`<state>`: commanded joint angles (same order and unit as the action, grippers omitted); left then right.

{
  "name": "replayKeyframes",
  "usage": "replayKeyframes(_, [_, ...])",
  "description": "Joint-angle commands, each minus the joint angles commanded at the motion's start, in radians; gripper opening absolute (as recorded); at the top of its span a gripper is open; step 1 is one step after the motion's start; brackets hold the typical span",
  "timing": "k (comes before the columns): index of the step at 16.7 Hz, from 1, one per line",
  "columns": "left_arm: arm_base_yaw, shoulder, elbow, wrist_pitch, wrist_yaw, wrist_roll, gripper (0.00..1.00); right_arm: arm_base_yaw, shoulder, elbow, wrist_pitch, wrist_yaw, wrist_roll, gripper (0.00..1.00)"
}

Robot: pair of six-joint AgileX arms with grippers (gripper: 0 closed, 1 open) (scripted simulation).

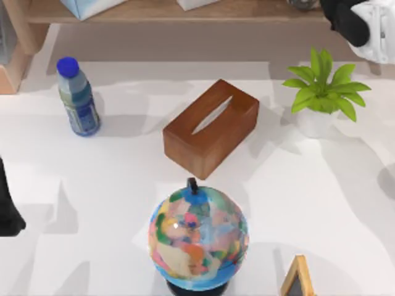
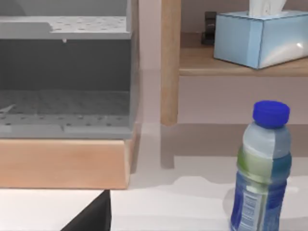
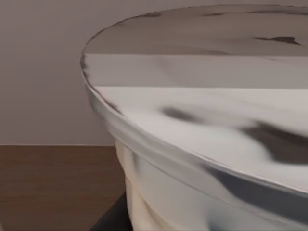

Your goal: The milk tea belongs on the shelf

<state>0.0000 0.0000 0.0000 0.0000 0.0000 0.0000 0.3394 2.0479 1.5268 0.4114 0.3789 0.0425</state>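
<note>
A: White bench (image 1: 345, 203) in front, long wooden shelf (image 1: 185, 13) along the back edge. Where's the milk tea?

B: Right up against the right wrist camera: a pale lidded cup (image 3: 202, 144) over the brown shelf board, at the right end, where the right arm (image 1: 364, 21) hangs.

A: Held?

B: Probably, but whether the fingers are closed I cannot tell.

A: Handling?

B: Likely light, thin-walled, slick; grip the body below the lid rim, gently.

A: Left arm?

B: Parked at the bench's left edge (image 1: 7, 209).
</note>
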Motion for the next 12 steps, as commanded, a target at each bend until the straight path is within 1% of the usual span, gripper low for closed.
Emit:
replayKeyframes(1, [0.000, 0.000, 0.000, 0.000, 0.000, 0.000, 1.00, 0.000, 0.000, 0.000, 0.000, 0.000, 0.000, 0.00])
replayKeyframes(12, [0.000, 0.000, 0.000, 0.000, 0.000, 0.000, 1.00, 0.000, 0.000, 0.000, 0.000, 0.000, 0.000, 0.83])
